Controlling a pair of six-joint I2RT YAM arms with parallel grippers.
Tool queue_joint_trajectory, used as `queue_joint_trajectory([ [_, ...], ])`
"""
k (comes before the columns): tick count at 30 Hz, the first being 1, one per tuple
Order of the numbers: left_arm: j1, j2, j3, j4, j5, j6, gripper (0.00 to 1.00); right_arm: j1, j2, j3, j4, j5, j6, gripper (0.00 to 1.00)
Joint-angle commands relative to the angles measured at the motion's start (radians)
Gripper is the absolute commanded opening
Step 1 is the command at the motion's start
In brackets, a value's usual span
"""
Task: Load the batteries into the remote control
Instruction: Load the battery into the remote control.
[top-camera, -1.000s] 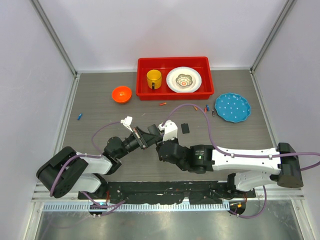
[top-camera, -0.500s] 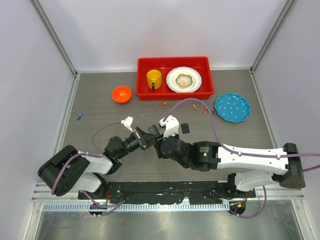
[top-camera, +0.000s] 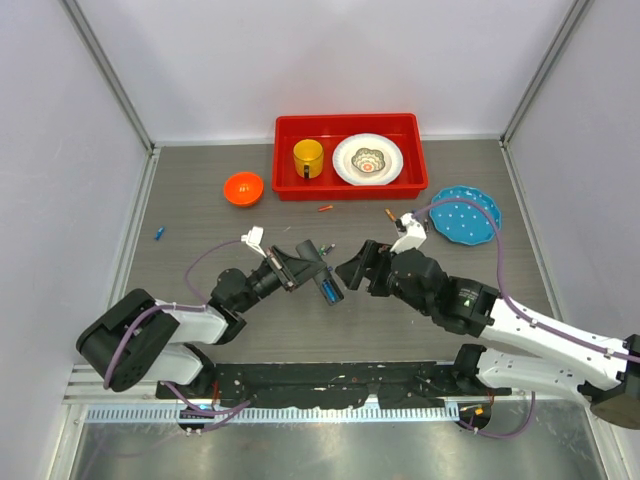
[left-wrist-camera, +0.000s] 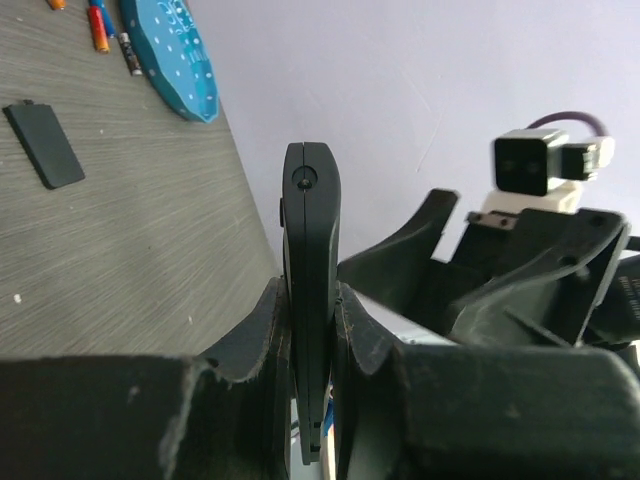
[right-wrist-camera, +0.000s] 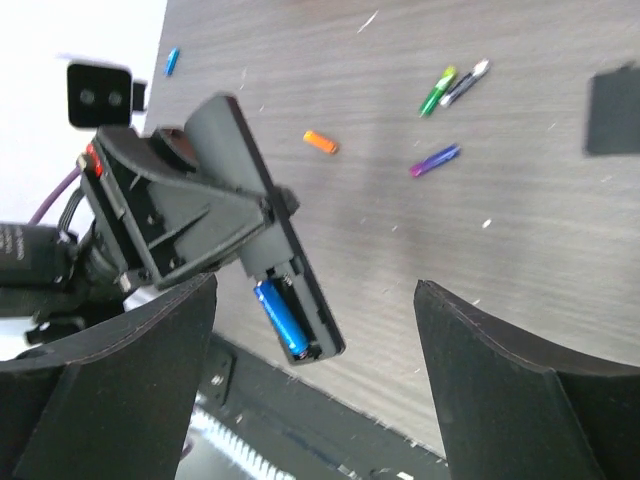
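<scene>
The remote control (top-camera: 318, 274) is a slim black bar held off the table, with my left gripper (top-camera: 296, 268) shut on its middle. In the left wrist view the remote control (left-wrist-camera: 310, 220) stands edge-on between the left gripper (left-wrist-camera: 312, 305) fingers. Its open battery bay faces my right wrist camera, and a blue battery (right-wrist-camera: 282, 318) lies in the remote control (right-wrist-camera: 300, 290). My right gripper (top-camera: 354, 273) stands open just right of the remote, nothing between its fingers (right-wrist-camera: 150, 370). Loose batteries lie on the table: orange (right-wrist-camera: 321, 142), green (right-wrist-camera: 437, 90), purple (right-wrist-camera: 436, 160).
The black battery cover (left-wrist-camera: 45, 145) lies flat on the table. A red tray (top-camera: 290, 187) with a yellow cup (top-camera: 308, 157) and a white dish stands at the back. An orange bowl (top-camera: 243, 188) sits back left, a blue plate (top-camera: 465, 214) at right with batteries (top-camera: 390, 213) beside it.
My right gripper has drawn back to the right, away from the remote, and opened wide. The blue battery now shows in the bay. The left gripper has kept its grip.
</scene>
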Motion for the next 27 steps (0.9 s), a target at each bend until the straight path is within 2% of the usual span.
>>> queue_joint_trajectory([
  [1,0.000,0.015,0.052,0.257,-0.021,-0.058,0.00,-0.059,-0.029,-0.044,0.149,-0.284,0.155,0.86],
  [7,0.000,0.037,0.063,0.257,-0.015,-0.089,0.00,-0.114,0.012,-0.092,0.256,-0.445,0.253,0.87],
  [10,0.000,0.034,0.060,0.257,-0.015,-0.087,0.00,-0.130,0.031,-0.119,0.293,-0.471,0.281,0.88],
  [27,0.000,0.026,0.052,0.257,-0.019,-0.061,0.00,-0.180,0.031,-0.170,0.302,-0.490,0.293,0.88],
])
